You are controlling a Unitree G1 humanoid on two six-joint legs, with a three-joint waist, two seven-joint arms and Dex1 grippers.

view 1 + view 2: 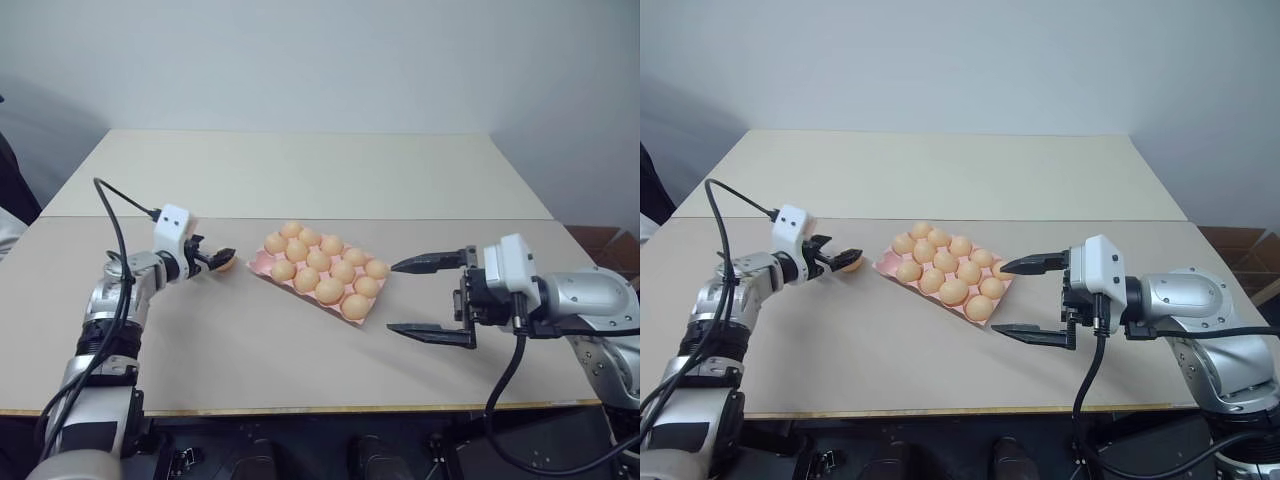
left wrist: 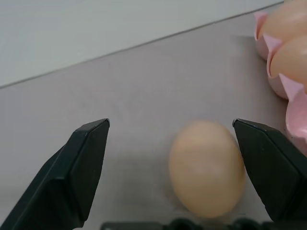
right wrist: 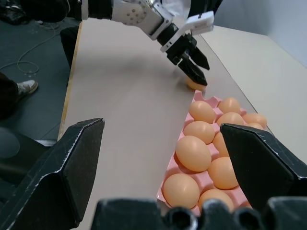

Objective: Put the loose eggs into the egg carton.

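The step in hand is judged to be the pick-up of the last loose egg (image 1: 227, 264), which is seen lying on the table (image 1: 300, 180) just to the left of the egg carton (image 1: 258, 263), apart from its pink rim. The left gripper (image 1: 222, 259) is held around that egg with its fingers spread wide; in the left wrist view the egg (image 2: 206, 168) is found between the 2 black fingers (image 2: 81, 165), much nearer 1 than the other, and nothing is gripped yet. The right gripper (image 1: 432, 298) is kept just to the right of the carton, jaws fully apart and empty.

About 14 eggs are counted in the carton (the count is not certain from this angle), and 1 free cup seems to be left at its near-left corner, the corner closest to the egg.

Next, the fingers would need to be centred on the egg and closed gently, since a shell is likely to crack under a hard squeeze. A short lift and a small shift toward the carton would then be called for.

Plenty of bare table is left on the carton's left and near sides, and its far side is open too. The table's front edge is well apart from the carton.
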